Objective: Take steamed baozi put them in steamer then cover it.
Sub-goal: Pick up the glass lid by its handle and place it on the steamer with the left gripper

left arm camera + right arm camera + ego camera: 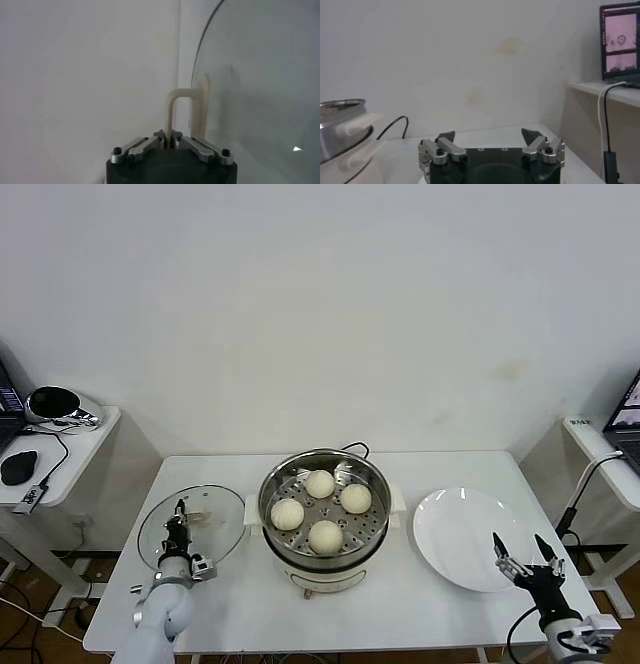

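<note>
Several cream-white baozi (320, 483) sit on the perforated tray of the shiny steel steamer (272, 484) at the table's middle, uncovered. The clear glass cover (220, 528) lies flat on the table left of the steamer. My left gripper (179, 512) is shut on the cover's cream handle (181, 106); in the left wrist view the fingertips (159, 136) pinch one leg of the handle, the glass (260, 90) beside it. My right gripper (523, 552) is open and empty at the front right, by the plate; it also shows in the right wrist view (488, 136).
An empty flat white plate (462, 536) lies right of the steamer. The steamer's side handle (357, 125) and black cord (395, 125) show in the right wrist view. Side tables stand at both sides, with a laptop (619, 42) on the right.
</note>
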